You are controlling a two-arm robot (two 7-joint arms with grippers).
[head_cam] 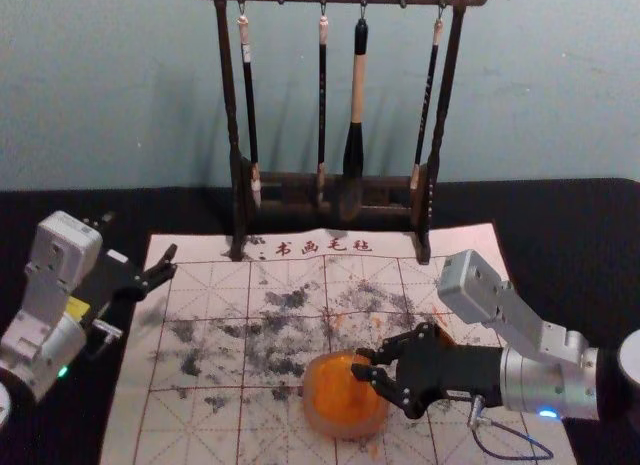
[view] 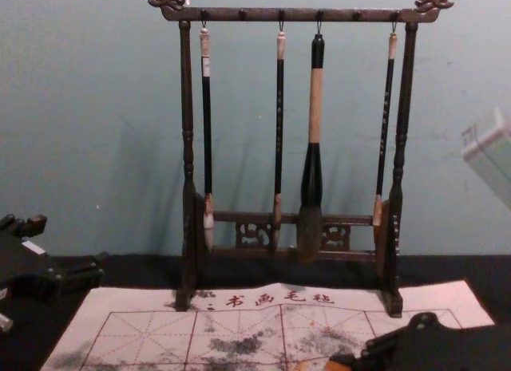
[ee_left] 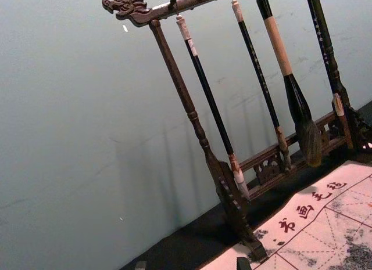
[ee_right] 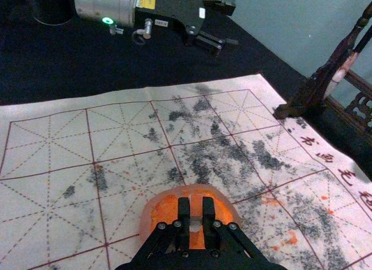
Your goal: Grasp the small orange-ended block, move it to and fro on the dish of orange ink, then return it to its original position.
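Block (ee_right: 196,207): you will find it in the right wrist view, pinched between the two fingers (ee_right: 183,218) of the right gripper (head_cam: 360,363), over the dish (head_cam: 316,425) of orange ink (head_cam: 345,400). The fingers stand apart by the block's width only, one on each side. You cannot tell whether the block touches the ink.

Right arm: in the head view, it reaches in from your right, with its fingertips above the far right part of the dish. The dish rests on the gridded mat (head_cam: 190,425), among dark smudges and orange spots.

Left gripper (head_cam: 140,242): parked beside the mat's left edge, above the dark table (head_cam: 560,225). Its fingers are spread wide and hold nothing.

Rack (view: 188,148): upright behind the work area, its feet on the mat's far edge. Four brushes (view: 316,104) hang from its top bar.
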